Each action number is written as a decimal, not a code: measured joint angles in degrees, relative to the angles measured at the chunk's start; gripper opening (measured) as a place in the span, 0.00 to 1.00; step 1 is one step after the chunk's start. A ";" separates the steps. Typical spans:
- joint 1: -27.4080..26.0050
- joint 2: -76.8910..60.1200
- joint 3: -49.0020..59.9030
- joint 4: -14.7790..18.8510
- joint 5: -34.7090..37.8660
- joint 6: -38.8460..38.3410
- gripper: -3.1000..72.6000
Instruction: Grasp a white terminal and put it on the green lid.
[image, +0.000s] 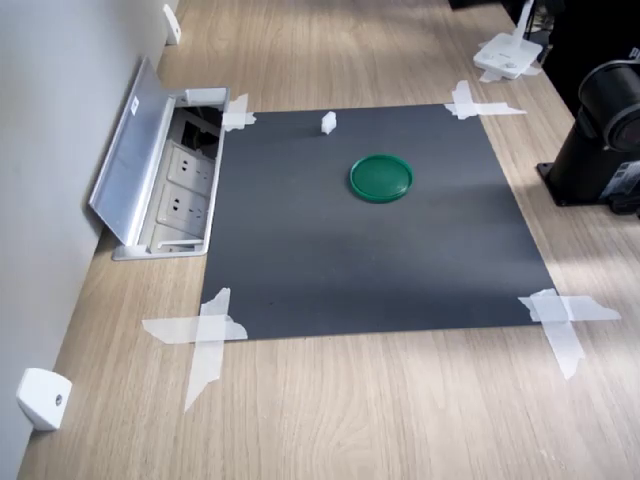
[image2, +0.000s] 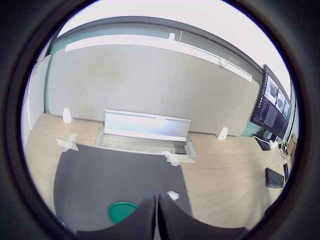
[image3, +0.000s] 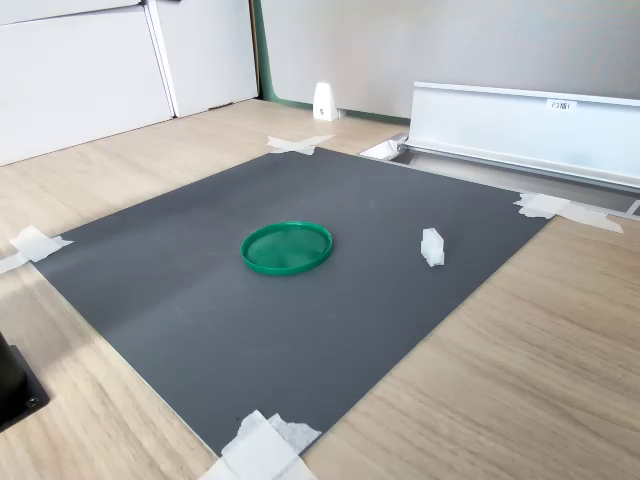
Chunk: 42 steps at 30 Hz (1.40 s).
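Wrist view: gripper (image2: 156, 215) fingers are seen pressed together with only a thin dark seam between them, nothing held, raised well above the mat (image2: 100, 175). Just past the fingertips the white terminal (image2: 173, 195) is seen on one side and the green lid (image2: 121, 211) on the other, both partly cut off by the fingers.

Neither exterior view shows the gripper; only the dark arm base (image: 600, 130) is caught at the first exterior view's right edge.

White terminal (image: 328, 122) is placed close to the mat's far edge in the first exterior view, standing upright, clear of the taped corners (image: 235, 112). Green lid (image: 381, 177) lies flat nearer the mat's middle, apart from the terminal; same layout is confirmed in the second exterior view, terminal (image3: 432, 246), lid (image3: 287, 247).

Terminal is judged very light, rigid, smooth plastic, easily tipped or flicked away. Hold is best taken across its two flat opposite faces, low on the body, jaws opened first and centred before closing.
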 joint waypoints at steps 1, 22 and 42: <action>0.00 1.93 -1.96 -0.70 1.90 0.00 0.03; -8.03 27.36 -11.40 2.00 12.38 -32.95 0.03; -32.32 49.88 -31.69 21.16 25.37 -75.21 0.19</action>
